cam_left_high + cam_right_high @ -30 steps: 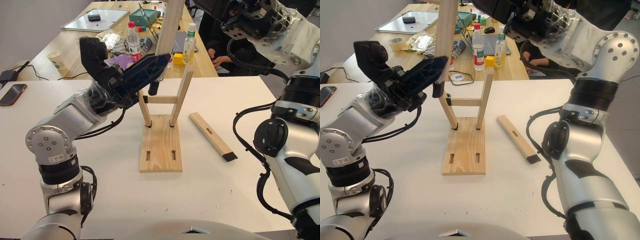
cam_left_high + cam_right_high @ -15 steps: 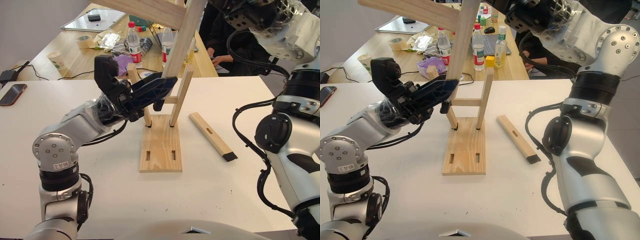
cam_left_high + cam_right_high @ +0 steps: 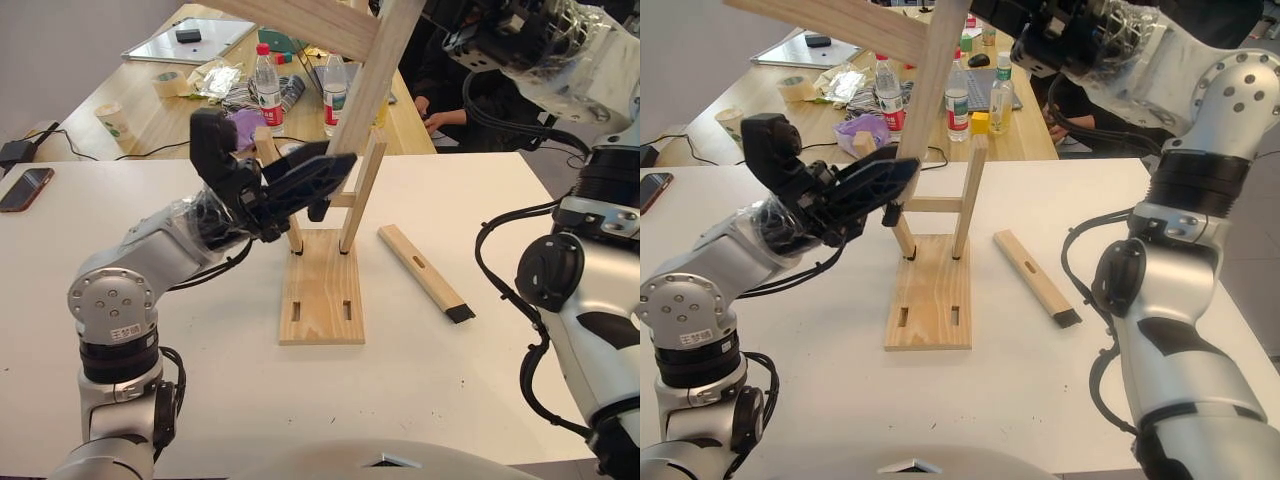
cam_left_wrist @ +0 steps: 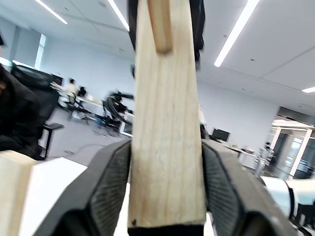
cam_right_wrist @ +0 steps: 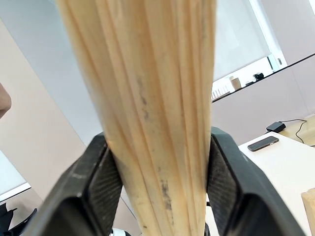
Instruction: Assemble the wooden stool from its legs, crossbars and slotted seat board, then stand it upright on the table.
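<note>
Leaning steeply, top toward robot's right: leg (image 3: pixel 372 70) pinched by left pincer (image 4: pixel 167 182), right pincer (image 5: pixel 160 191).

Gap between seat board (image 3: pixel 321 300) and loose leg (image 3: pixel 420 268); upright legs (image 3: pixel 365 190), left claw (image 3: pixel 335 175), raised frame (image 3: pixel 372 70) at far end.

- Raised leg assembly (image 3: pixel 372 72): pale wood, tilted, with a second bar joined across its upper part. Its lower end is pinched between the left gripper's fingers (image 4: pixel 114 189), its upper part between the right gripper's fingers (image 5: pixel 101 184).
- Standing leg pair (image 3: pixel 363 190) with crossbar (image 3: pixel 340 199): seated in the far slots of the board, just beyond the left fingertips.
- Slotted seat board (image 3: pixel 321 300): lies flat below the left fingers, with its near slots open.
- Loose leg (image 3: pixel 420 268): lies flat, has a dark cap on one end, well apart from both sets of fingers.
</note>
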